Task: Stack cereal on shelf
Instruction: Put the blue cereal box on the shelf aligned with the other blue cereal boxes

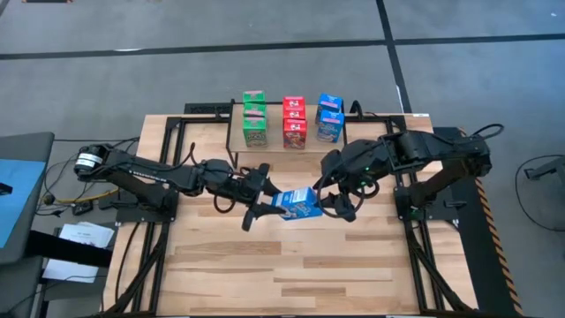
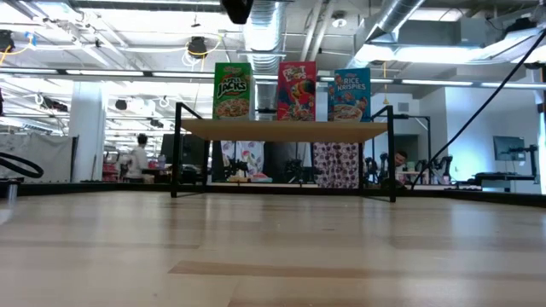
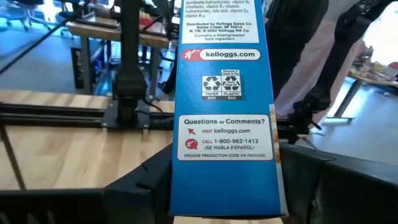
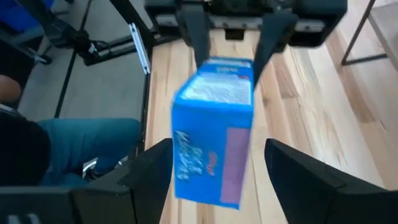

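At frame centre, the left gripper (image 1: 267,202) is clamped on a blue cereal box (image 1: 297,205); the right gripper (image 1: 333,201) stands released around it

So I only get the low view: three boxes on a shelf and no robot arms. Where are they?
Observer: In front of the shelf, meeting over the table. The left hand grips a blue box there.
Operator: And the other arm?
Observer: The right hand faces it, fingers open on either side of that box, not gripping it.
Operator: Anything behind my three boxes?
Observer: Yes. From above, the green row and the red row are three deep, while the blue row has only two.
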Tool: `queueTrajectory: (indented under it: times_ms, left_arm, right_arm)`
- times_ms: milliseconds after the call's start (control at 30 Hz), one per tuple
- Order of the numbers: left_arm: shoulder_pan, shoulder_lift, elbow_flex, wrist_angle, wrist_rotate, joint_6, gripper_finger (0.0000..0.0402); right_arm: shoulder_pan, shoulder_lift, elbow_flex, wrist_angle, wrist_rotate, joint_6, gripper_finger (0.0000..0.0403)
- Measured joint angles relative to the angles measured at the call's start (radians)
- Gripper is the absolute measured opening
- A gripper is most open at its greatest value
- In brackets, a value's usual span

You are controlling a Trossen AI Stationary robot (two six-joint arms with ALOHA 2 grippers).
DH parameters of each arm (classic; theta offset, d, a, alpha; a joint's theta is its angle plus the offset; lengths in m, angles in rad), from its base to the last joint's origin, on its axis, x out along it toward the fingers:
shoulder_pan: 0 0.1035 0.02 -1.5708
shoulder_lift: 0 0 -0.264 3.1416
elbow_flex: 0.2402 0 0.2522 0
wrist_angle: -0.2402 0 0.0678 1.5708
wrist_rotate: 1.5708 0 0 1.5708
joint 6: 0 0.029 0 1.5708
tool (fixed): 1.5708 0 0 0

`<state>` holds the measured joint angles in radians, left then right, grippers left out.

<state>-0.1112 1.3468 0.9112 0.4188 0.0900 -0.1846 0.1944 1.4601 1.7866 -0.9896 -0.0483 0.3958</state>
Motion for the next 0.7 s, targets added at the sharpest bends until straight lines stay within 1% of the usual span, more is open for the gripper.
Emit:
queueTrajectory:
  times_ms: [400, 533, 700]
  left_arm:
    - [0.000, 0.001, 0.000, 0.039, -0.050, 0.015, 0.0183]
    - [0.001, 0.000, 0.001, 0.055, -0.054, 0.016, 0.0183]
    - [0.000, 0.001, 0.001, 0.052, -0.055, 0.014, 0.0183]
  right_arm:
    - [0.002, 0.000, 0.000, 0.026, 0.003, 0.034, 0.0279]
    - [0.002, 0.001, 0.000, 0.025, 0.052, 0.050, 0.0279]
    - [0.000, 0.001, 0.000, 0.025, 0.055, 0.050, 0.0279]
